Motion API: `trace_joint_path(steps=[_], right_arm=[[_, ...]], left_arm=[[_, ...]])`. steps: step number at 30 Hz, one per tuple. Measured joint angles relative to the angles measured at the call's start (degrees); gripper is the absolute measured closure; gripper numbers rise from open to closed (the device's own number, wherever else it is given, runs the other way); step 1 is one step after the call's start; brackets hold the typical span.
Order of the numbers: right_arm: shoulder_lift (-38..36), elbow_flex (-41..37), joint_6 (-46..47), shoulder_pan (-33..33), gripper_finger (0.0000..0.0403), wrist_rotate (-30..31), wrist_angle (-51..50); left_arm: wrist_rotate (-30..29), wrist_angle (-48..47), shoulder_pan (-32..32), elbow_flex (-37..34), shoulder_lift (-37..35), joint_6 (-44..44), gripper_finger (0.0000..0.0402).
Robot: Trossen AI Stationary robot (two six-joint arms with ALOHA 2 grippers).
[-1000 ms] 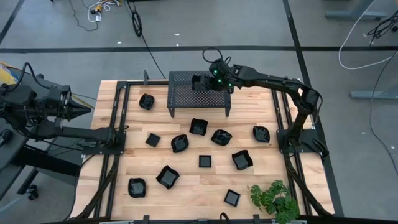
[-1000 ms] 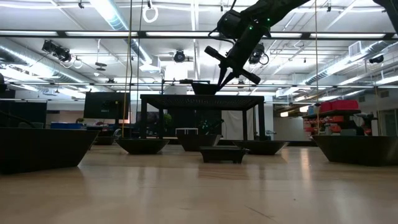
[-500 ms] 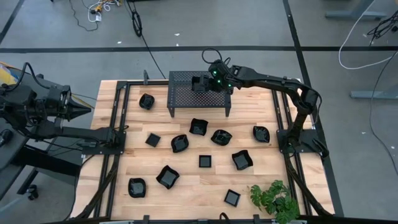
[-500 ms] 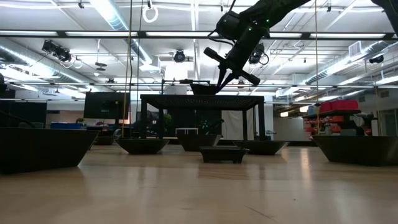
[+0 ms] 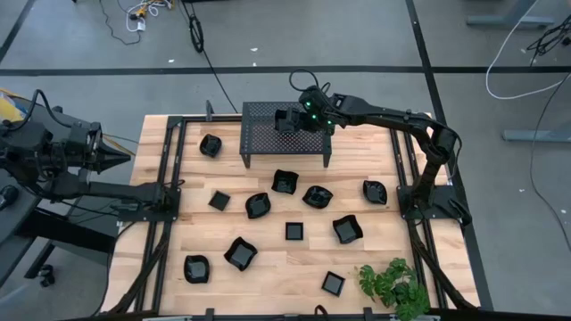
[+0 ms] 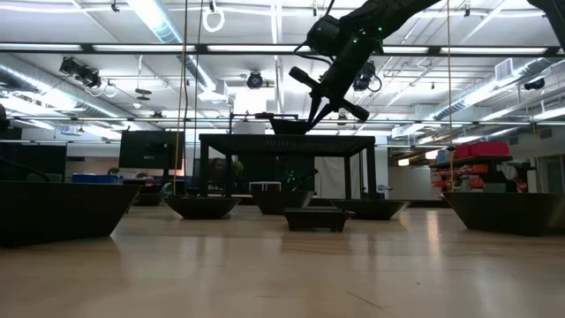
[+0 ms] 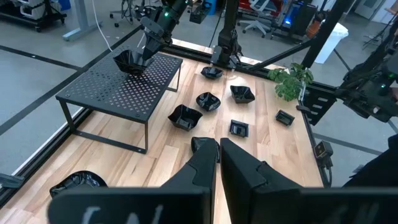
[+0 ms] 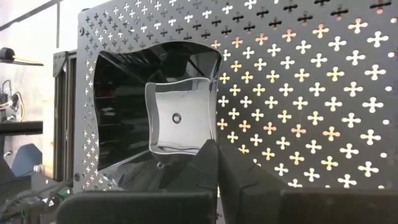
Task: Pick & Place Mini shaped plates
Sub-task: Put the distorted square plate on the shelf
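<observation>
R gripper (image 5: 287, 119) pinches plate (image 5: 282, 119) rim — atop stand (image 5: 268, 134).

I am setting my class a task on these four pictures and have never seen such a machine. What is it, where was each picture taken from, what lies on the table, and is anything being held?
It is a robot with two dark arms at a wooden table.

One picture looks straight down, one looks level across the tabletop, and two come from cameras on the wrists.

Small black plates, such as this one, lie scattered on the wood, with a plant near one corner and a perforated metal stand at the far edge.

The right gripper is shut on the rim of a plate resting on the stand. The left gripper waits at the table's side, shut and empty.
</observation>
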Motion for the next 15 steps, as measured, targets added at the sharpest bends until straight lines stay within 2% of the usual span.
trace_joint_path(steps=[15], right_arm=[[0.0,0.0,0.0,0.0,0.0389,0.0,0.0]], left_arm=[[0.0,0.0,0.0,0.0,0.0,0.0,0.0376]])
